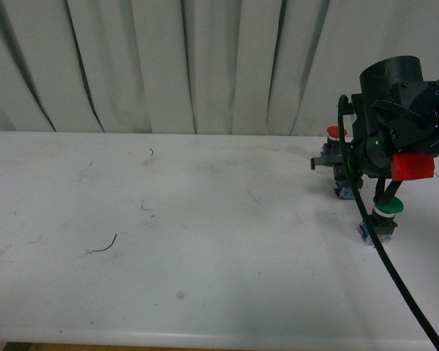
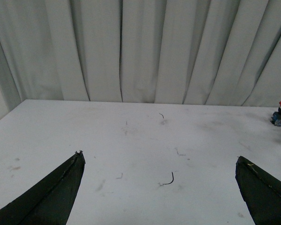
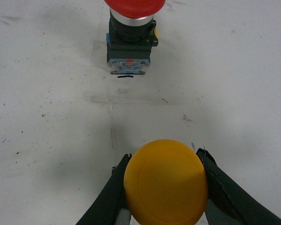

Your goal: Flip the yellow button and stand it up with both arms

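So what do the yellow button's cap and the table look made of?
The yellow button: cap looks like smooth matte plastic, evenly coloured, no glare. The table: hard white top, perhaps laminate or painted board; dull, scuffed, with dark marks.

1. The table fills the foreground, and the curtain hangs behind its far edge.
2. The right arm hangs above the table's right part.
3. The right gripper has one finger on each side of the held button, both touching it.
4. The rear button sits on the table beyond the held button, apart from it and near the far edge.
5. The front button stands on the table on the robot's side of the right arm. The arm's cable passes just beside it toward the near edge.
6. Wire scraps lie on the table left of centre, well apart from the buttons.
7. The left gripper hangs over the table with its fingers spread wide.
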